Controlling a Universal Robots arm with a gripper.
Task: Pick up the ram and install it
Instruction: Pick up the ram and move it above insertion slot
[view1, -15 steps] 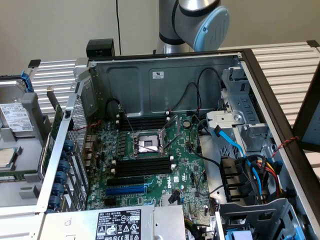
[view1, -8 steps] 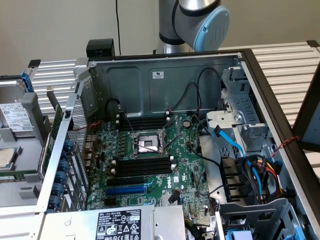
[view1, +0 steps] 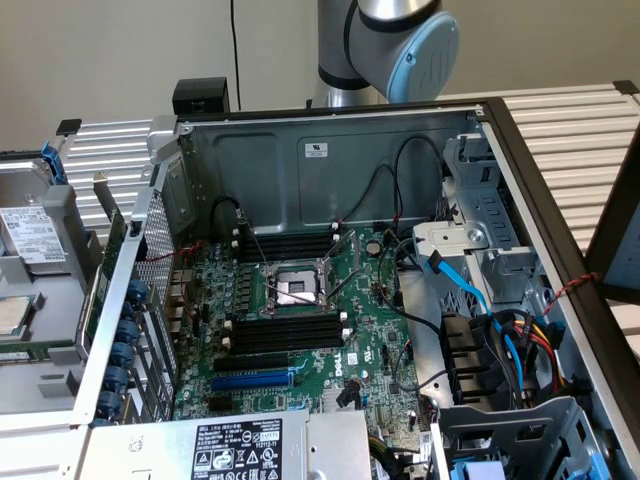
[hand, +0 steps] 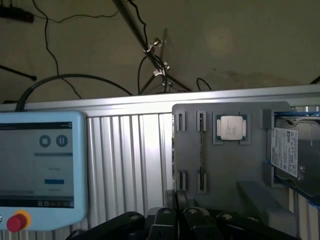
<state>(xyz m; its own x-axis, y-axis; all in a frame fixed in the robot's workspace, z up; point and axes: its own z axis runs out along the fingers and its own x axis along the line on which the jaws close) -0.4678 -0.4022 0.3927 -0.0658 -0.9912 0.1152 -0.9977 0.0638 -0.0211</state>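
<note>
The ram (hand: 201, 150) stands on edge in a slot of a grey parts holder (hand: 225, 170), so it looks like a thin dark-green strip. My gripper (hand: 176, 212) hangs above the near edge of that holder, a short way from the ram. Its black fingers (hand: 165, 220) are shut together with nothing between them. In the exterior view the open computer case (view1: 330, 150) lies on its side with the green motherboard (view1: 370, 380) exposed. Long black memory slots (view1: 285, 335) run on either side of the processor socket (view1: 295, 290). The arm's elbow (view1: 400, 40) rises behind the case.
A processor chip (hand: 231, 127) and a hard drive (hand: 286, 150) sit in the same holder. A teach pendant (hand: 40, 170) lies on the ribbed metal table (hand: 125, 155). Inside the case are blue cables (view1: 470, 290), black wires and a drive cage (view1: 500, 260).
</note>
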